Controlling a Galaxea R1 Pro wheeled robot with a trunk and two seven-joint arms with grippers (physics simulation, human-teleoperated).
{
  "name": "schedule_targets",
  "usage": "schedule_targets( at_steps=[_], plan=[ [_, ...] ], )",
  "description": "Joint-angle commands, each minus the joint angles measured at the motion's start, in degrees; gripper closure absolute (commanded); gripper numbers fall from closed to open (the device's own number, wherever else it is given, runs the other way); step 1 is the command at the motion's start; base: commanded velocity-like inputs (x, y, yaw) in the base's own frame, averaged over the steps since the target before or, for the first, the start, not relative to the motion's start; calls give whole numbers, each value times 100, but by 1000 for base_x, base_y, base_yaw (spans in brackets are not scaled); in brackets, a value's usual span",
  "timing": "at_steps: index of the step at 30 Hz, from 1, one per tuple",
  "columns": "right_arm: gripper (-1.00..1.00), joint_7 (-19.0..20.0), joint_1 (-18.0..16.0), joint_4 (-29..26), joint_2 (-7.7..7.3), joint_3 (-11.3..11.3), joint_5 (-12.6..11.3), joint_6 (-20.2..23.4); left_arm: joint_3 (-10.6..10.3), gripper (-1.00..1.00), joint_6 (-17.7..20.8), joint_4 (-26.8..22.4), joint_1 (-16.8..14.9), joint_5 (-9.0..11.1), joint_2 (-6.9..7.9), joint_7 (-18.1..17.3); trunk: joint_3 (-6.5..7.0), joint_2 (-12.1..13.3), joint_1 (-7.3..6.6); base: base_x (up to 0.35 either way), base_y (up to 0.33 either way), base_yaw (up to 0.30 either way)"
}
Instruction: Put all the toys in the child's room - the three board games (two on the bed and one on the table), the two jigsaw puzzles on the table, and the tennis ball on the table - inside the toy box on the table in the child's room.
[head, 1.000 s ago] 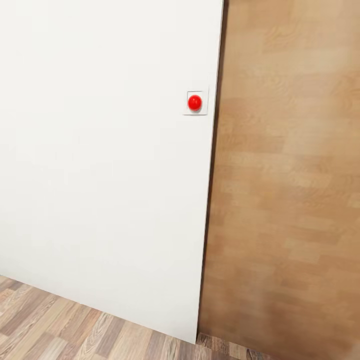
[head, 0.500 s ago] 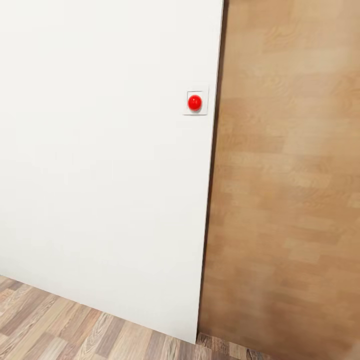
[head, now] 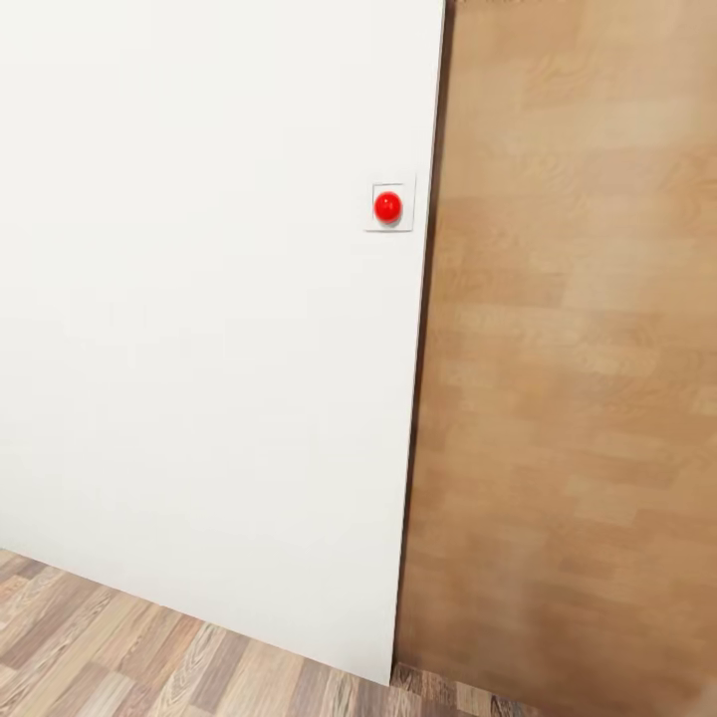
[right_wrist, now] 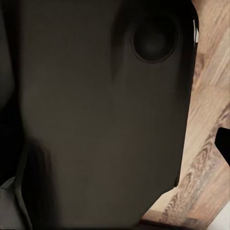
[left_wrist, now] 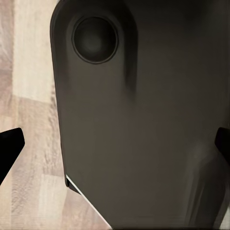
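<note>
- Since a second ago almost nothing has changed for us: the head view has dipped a touch, so the red button (head: 387, 206) sits slightly lower in it, and the camera's own small shift accounts for that.
- Our head looks at a plain white wall (head: 199, 299) with the round red button on a small white plate (head: 389, 207) near the wall's right edge.
- Right of that edge stands a blurred light-brown wood-grain surface (head: 568, 349); we cannot tell whether it is a door or a panel.
- A strip of wood-plank floor (head: 119, 647) runs along the foot of the wall.
- Our left gripper (left_wrist: 115, 143) points down along a dark rounded body of the robot (left_wrist: 143, 120), with plank floor beside it; its black fingertips (left_wrist: 9, 143) show at opposite edges of the wrist view, spread wide with nothing between them.
- Our right arm hangs likewise against a dark robot body (right_wrist: 96, 120); one black fingertip (right_wrist: 223, 143) shows, so we cannot tell how far that gripper is spread.
</note>
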Motion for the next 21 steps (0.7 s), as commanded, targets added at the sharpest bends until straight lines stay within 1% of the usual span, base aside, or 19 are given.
schedule_targets(
  at_steps=[1, 11, 21],
  plan=[
    [-100, 0, -1, 0, 0, 1, 4, -3, 2, -100, -1, -1, -1, 0, 0, 0, 15, 39, -23, 0, 0, 0],
    [-100, 0, -1, 0, 20, 23, 46, -5, -5, -100, 25, -1, -3, -7, 3, 0, 194, 440, -242, 0, 0, 0],
    [-100, 0, -1, 1, 11, 14, 30, -4, -13, -100, 33, -1, -3, -8, 11, 0, 374, 841, -462, 0, 0, 0]
  ],
)
